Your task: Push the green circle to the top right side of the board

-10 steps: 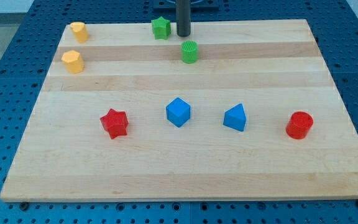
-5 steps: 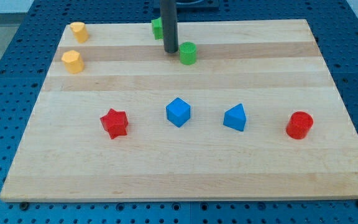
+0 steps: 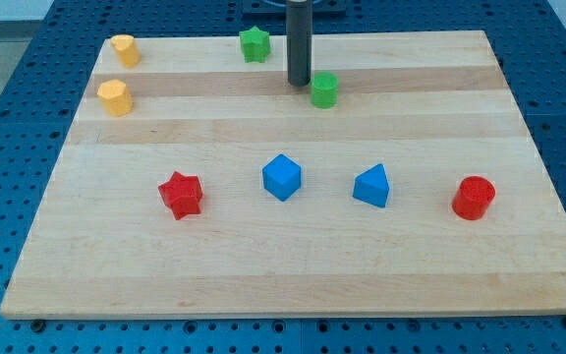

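The green circle (image 3: 324,89) is a short green cylinder on the wooden board (image 3: 293,265), a little right of centre near the view's top. My tip (image 3: 299,83) is the lower end of the dark rod, just left of the green circle and touching or almost touching its left side. A green star (image 3: 254,43) lies near the board's top edge, left of the rod.
Two yellow blocks (image 3: 124,49) (image 3: 115,97) sit at the top left. A red star (image 3: 181,194), a blue cube (image 3: 282,177), a blue wedge-like block (image 3: 371,186) and a red cylinder (image 3: 474,198) form a row across the middle. The board's right edge (image 3: 537,147) borders a blue perforated table.
My tip went down-left beside the green circle, then moved right. The green circle has slid to the right by about a block's width. The other blocks have not moved.
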Available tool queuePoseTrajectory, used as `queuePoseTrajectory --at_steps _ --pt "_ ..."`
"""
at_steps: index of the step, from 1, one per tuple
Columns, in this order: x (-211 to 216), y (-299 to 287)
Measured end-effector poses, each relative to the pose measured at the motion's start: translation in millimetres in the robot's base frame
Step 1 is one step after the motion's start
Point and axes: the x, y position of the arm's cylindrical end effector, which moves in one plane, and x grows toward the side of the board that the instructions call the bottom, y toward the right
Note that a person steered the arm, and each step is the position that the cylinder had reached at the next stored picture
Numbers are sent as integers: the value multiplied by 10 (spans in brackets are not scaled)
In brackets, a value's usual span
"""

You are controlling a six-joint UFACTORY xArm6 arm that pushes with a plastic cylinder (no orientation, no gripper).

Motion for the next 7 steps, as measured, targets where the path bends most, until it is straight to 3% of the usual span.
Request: queuePoseTrajectory --at_steps 1,3,5,6,7 --pt "175 67" --pt "4 1497" --pt "290 756" --pt "627 874" --pt "787 1417"
